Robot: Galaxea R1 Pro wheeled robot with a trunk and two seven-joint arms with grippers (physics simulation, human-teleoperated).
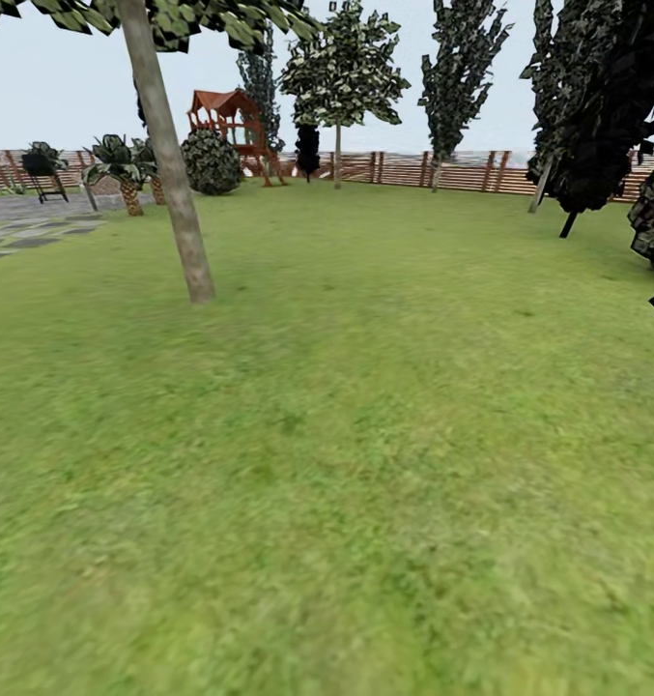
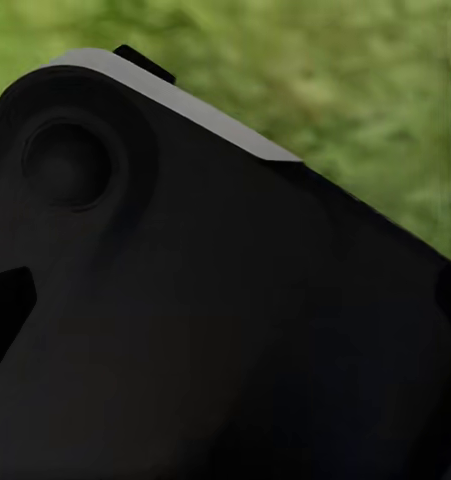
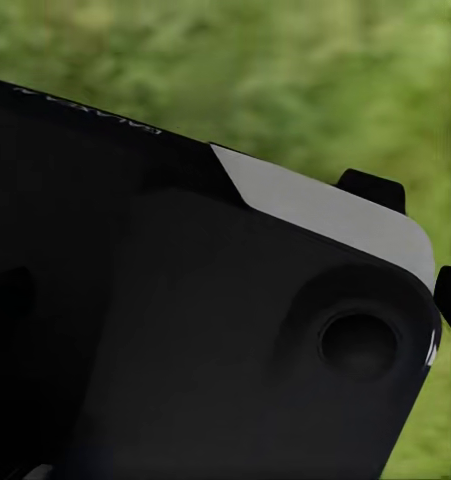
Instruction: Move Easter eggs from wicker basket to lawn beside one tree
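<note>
Green lawn (image 1: 365, 503) is spreading out from the head camera's foot all the way back to the brown slatted fence (image 1: 442, 169). Nearest on it, to the left, a leaning tree (image 1: 172, 184) with a smooth pale grey-brown trunk is rising out of the grass, its speckled foliage hanging at the top edge. Farther back, a second speckled tree (image 1: 338, 87) is standing before the fence, with a red-roofed wooden play tower (image 1: 232, 121), a round bush (image 1: 211, 161) and small palms (image 1: 124, 174) to its left. Dark-leaved trees (image 1: 607, 106) are crowding the right side. Grey paving (image 1: 27, 232) is showing at the far left.

Both wrist cameras are looking past dark robot housing (image 2: 205, 320) onto blurred grass; whether either gripper's fingers are apart or together, I cannot tell.
</note>
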